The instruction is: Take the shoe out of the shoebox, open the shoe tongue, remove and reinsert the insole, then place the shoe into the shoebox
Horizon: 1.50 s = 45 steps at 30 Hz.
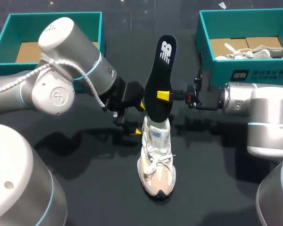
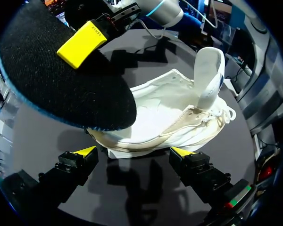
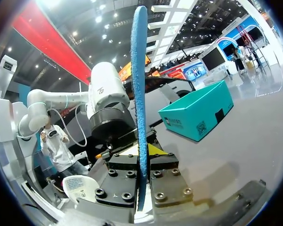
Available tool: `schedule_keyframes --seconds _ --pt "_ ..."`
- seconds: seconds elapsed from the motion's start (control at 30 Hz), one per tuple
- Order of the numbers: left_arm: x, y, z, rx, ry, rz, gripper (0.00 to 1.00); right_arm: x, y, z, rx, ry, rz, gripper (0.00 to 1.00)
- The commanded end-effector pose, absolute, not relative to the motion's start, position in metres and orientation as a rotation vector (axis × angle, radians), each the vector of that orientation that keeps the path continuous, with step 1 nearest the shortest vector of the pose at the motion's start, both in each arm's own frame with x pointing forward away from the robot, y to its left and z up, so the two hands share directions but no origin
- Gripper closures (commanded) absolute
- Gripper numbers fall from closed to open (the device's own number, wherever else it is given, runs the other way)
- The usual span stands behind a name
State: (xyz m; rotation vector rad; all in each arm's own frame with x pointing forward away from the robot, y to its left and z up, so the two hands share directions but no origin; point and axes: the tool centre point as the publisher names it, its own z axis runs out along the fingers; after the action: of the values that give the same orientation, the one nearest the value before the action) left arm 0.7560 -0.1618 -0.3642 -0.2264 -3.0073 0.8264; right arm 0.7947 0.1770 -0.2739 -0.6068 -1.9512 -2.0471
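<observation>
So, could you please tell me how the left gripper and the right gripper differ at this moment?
The right gripper is shut on the black insole, holding it upright over the shoe; the left gripper is open and holds nothing. The left gripper sits low beside the shoe's heel; the right gripper is higher, at the insole's middle. Both have yellow tips.

shoe (image 1: pixel 156 162) heel: partly hidden behind insole (image 1: pixel 161 70) | right shoebox (image 1: pixel 217 71): cut off by head view's edge

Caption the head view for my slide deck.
Mid-task: the right gripper holds the black insole upright over the white shoe, with the left gripper at its heel.
</observation>
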Motion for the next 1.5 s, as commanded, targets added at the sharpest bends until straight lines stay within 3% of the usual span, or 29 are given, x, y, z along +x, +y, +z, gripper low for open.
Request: schedule_keyframes --seconds 0.03,1.5 --pt "0.756 -0.162 -0.366 -0.226 -3.008 0.828 0.0 0.795 0.18 -0.275 -0.602 -1.96 -2.047 1.0" --pt "0.756 -0.162 -0.366 -0.226 -3.008 0.828 0.0 0.774 0.18 -0.298 -0.625 -2.059 -2.043 1.0"
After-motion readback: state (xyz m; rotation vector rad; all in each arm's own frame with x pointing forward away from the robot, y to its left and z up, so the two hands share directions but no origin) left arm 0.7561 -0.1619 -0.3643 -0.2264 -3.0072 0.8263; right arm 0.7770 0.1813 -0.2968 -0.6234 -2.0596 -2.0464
